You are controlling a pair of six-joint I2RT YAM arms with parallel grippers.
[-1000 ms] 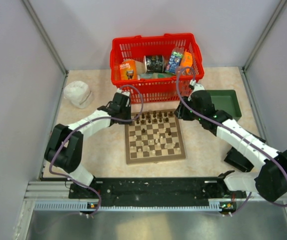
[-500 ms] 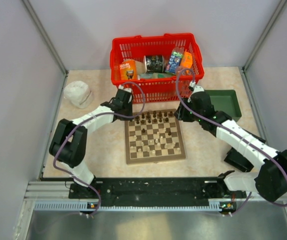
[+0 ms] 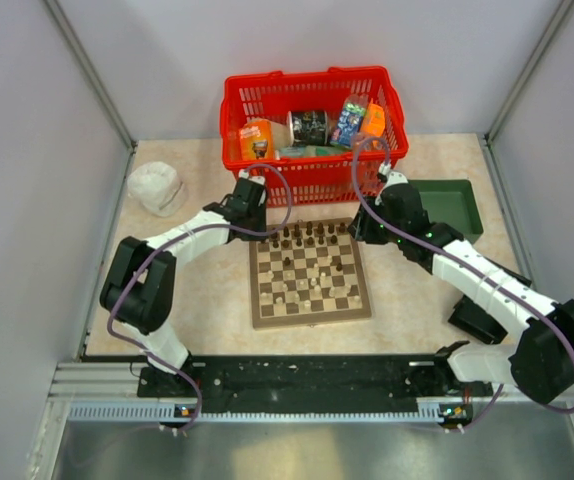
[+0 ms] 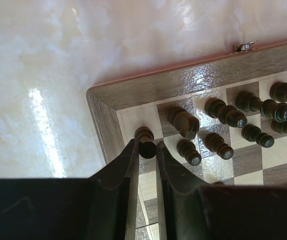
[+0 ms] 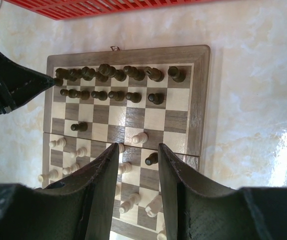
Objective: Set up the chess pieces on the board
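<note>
The board (image 3: 312, 316) lies mid-table, with dark chess pieces (image 3: 312, 235) in its two far rows and pale chess pieces (image 3: 292, 292) scattered on the near half. My left gripper (image 4: 147, 148) is shut on the head of a dark piece (image 4: 144, 135) standing on the far left corner square. It also shows in the top view (image 3: 263, 232). My right gripper (image 5: 138, 147) is open and empty, held above the board's right side over a pale pawn (image 5: 139, 138) and a stray dark pawn (image 5: 151, 159). It shows in the top view (image 3: 359, 230).
A red basket (image 3: 312, 180) with packets stands just behind the board. A green tray (image 3: 454, 205) sits at the far right, a white bundle (image 3: 157, 187) at the far left, and a black block (image 3: 475, 320) near the right arm.
My left gripper has moved only slightly at the board's far left corner. The right arm has hardly moved.
</note>
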